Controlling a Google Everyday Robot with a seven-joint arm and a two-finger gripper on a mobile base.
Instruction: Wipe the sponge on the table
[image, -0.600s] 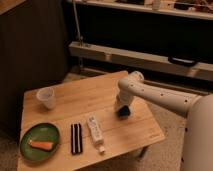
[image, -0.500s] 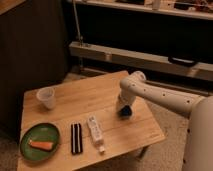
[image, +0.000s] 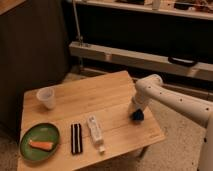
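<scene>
The gripper (image: 135, 113) is holding the small dark blue blocky sponge (image: 137, 118) near the edge of the light slatted wooden table (image: 100, 95); wiping well is calling for even downward pressure.

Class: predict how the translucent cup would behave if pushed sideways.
The cup looks thin and empty, so probably light and easily slid. Taller than its narrow base, it may tip, then roll. The claw is across the table, at the sponge.
</scene>
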